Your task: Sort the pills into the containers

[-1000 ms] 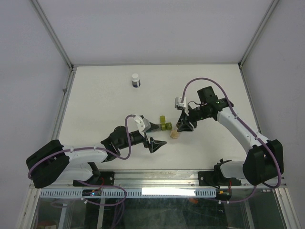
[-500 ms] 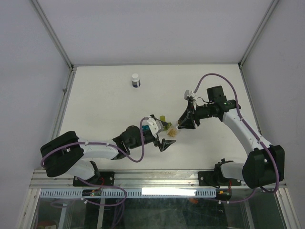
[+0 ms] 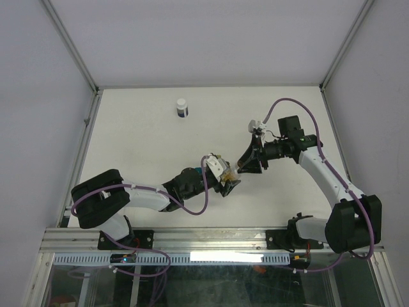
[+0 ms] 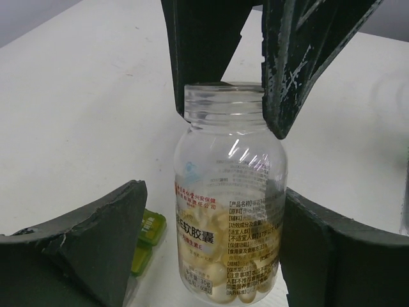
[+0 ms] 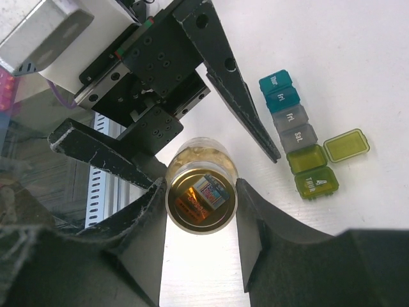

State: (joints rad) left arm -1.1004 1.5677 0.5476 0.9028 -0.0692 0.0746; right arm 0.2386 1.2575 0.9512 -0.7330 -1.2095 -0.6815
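Right hand (image 5: 201, 198) pinched the tilted clear plastic bottle (image 4: 230, 211) by its neck; pale cream pills (image 4: 220, 278) lay inside. Left hand (image 4: 214, 195) straddled its body, open; coloured compartment strip (image 5: 295, 137) lay just beside.

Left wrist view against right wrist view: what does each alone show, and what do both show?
Left wrist only: the bottle side-on, with threaded neck and lines of print on its label. Right wrist only: the whole row of containers, one lid open, and a look down the bottle's mouth. Both: the bottle with pills in it, the right claw shut on its neck, the left claw open around it.
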